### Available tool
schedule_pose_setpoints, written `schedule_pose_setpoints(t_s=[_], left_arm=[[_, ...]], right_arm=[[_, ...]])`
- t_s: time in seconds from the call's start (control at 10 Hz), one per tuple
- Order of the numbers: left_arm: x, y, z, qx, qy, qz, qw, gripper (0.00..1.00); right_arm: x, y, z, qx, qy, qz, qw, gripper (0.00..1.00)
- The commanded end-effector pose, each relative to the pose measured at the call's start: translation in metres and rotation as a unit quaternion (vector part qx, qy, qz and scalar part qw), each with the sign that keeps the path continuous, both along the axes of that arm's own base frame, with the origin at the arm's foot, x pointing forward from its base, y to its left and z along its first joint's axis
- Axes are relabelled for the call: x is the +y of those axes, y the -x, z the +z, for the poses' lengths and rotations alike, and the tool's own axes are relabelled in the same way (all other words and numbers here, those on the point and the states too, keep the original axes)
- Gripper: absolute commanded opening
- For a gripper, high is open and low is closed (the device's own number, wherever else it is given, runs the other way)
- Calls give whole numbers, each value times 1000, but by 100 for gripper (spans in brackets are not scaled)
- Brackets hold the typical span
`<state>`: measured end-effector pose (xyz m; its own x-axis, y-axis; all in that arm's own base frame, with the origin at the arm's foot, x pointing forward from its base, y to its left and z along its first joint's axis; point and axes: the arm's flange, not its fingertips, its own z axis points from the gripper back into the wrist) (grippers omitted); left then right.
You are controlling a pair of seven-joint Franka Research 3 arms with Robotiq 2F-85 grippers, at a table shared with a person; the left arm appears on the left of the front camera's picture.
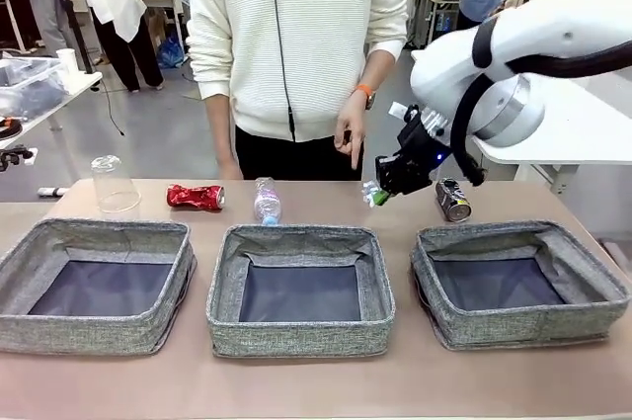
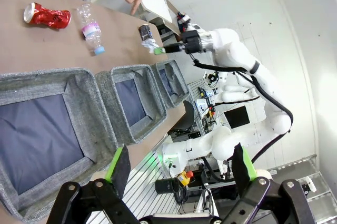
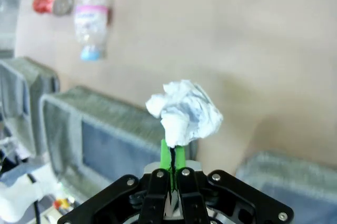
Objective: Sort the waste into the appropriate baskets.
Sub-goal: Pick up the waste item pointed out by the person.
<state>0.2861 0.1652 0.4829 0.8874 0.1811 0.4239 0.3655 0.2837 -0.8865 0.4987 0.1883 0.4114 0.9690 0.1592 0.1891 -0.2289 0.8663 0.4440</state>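
Observation:
My right gripper (image 1: pixel 381 194) hangs above the table behind the gap between the middle basket (image 1: pixel 296 336) and the right basket (image 1: pixel 523 326), shut on a crumpled white paper ball (image 1: pixel 370 193). In its wrist view the paper ball (image 3: pixel 184 110) sits pinched in the green pads of the right gripper (image 3: pixel 172 155). A dark can (image 1: pixel 453 200) lies just right of it. A clear bottle (image 1: pixel 267 201), a crushed red can (image 1: pixel 196 197) and an upturned clear cup (image 1: pixel 114 185) lie behind the left basket (image 1: pixel 89 333) and the middle one. My left gripper (image 2: pixel 180 166) is open and holds nothing, high up, off to the left of the left basket (image 2: pixel 52 74).
A person in a white sweater stands at the far side, one hand (image 1: pixel 351 133) hanging just behind my right gripper. A white side table (image 1: pixel 573 143) lies behind the right arm. Bare table shows in front of the baskets.

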Motion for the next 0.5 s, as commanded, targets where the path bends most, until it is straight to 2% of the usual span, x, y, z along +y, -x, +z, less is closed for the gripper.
schedule_pose_setpoints(t_s=[0.0,0.1,0.2,0.3,0.4], left_arm=[[-1,0,1,-12,6,-2,1000,100],[-1,0,1,-12,6,-2,1000,100],[-1,0,1,-12,6,-2,1000,100],[-1,0,1,-12,6,-2,1000,100],[-1,0,1,-12,6,-2,1000,100]], right_arm=[[2,60,96,10,71,3,997,0],[12,91,135,50,106,-2,993,0],[24,113,155,66,127,3,990,0],[32,133,166,69,145,5,987,0],[34,146,163,56,137,23,989,0]])
